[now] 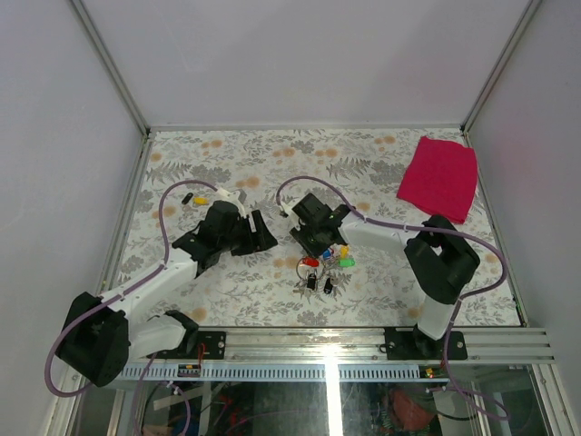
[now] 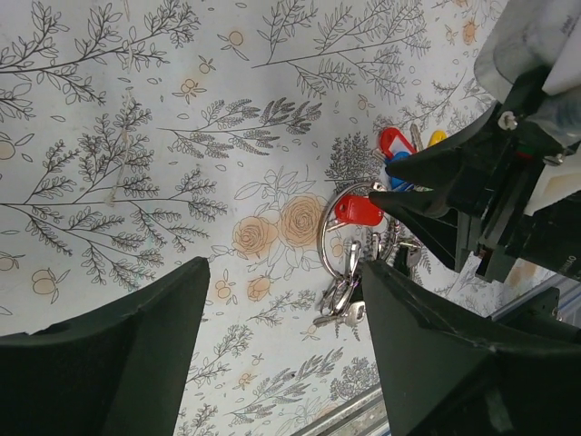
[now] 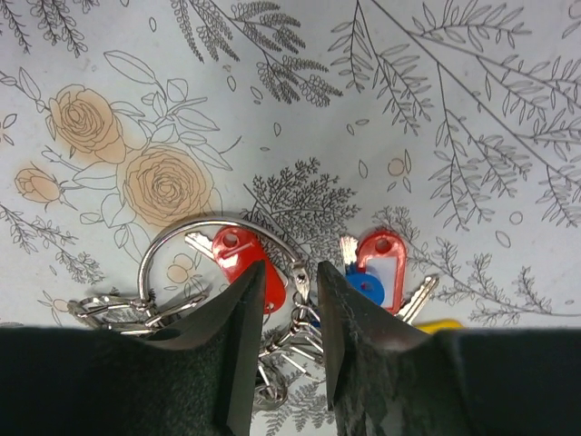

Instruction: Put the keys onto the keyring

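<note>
A large silver keyring [image 3: 195, 229] lies on the floral tabletop with a red-headed key [image 3: 238, 256] inside its loop and smaller rings [image 3: 127, 309] clipped to it. A red tag [image 3: 381, 263], a blue-headed key [image 3: 363, 286] and a yellow head [image 3: 440, 323] lie beside it. My right gripper [image 3: 302, 272] is open just above the bunch, its jaws narrowly apart on either side of the ring's clasp. My left gripper [image 2: 286, 272] hangs wide open and empty, with the keyring [image 2: 329, 236] just beyond its right finger. From above, the bunch [image 1: 327, 263] sits right by the right gripper.
A pink cloth [image 1: 438, 177] lies at the back right. A loose key with a yellow head [image 1: 200, 200] and a black one [image 1: 186, 197] lie at the back left, behind the left arm. The table's metal front rail [image 1: 363, 341] runs close below the bunch.
</note>
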You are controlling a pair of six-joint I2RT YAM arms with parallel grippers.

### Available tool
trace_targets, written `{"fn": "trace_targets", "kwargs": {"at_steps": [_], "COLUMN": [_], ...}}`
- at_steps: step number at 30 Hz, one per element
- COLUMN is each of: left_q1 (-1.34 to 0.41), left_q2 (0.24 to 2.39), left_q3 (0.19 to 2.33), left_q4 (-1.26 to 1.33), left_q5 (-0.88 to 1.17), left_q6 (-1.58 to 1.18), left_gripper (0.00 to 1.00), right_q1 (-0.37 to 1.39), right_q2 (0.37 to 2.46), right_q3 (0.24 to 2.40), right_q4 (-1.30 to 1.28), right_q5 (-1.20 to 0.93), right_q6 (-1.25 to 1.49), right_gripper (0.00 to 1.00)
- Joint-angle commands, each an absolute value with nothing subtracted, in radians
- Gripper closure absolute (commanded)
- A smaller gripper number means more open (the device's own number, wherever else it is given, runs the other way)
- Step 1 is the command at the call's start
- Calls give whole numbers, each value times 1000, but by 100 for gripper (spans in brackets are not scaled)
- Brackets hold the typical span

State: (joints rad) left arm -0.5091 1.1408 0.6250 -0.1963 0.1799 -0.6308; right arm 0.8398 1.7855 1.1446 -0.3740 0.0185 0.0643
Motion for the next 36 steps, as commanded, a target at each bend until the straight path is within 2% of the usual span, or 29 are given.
{"fn": "trace_targets", "kwargs": {"at_steps": [1,19,30,36], "left_q1": [-510,-509,-509,-520], "left_q2": [1127,1135,1187,1252], "left_q3": [624,632,622,614], "left_q4": [-213,-221,-147,-85], "left_q5": [156,169,233,261], "left_q6": [-615,-614,-618,-618], "left_gripper": [31,28,27,26], "right_q1": [821,804,804,804], "right_q2": [1830,1922,1863,1794], "right_q3": [1215,1237,1138,1057], "right_q4": [-371,-435,-385,-299], "right_q5": [-69,-93,-140,-146], "right_q6": [-16,-58,-24,21], "right_gripper": [64,62,91,100]}}
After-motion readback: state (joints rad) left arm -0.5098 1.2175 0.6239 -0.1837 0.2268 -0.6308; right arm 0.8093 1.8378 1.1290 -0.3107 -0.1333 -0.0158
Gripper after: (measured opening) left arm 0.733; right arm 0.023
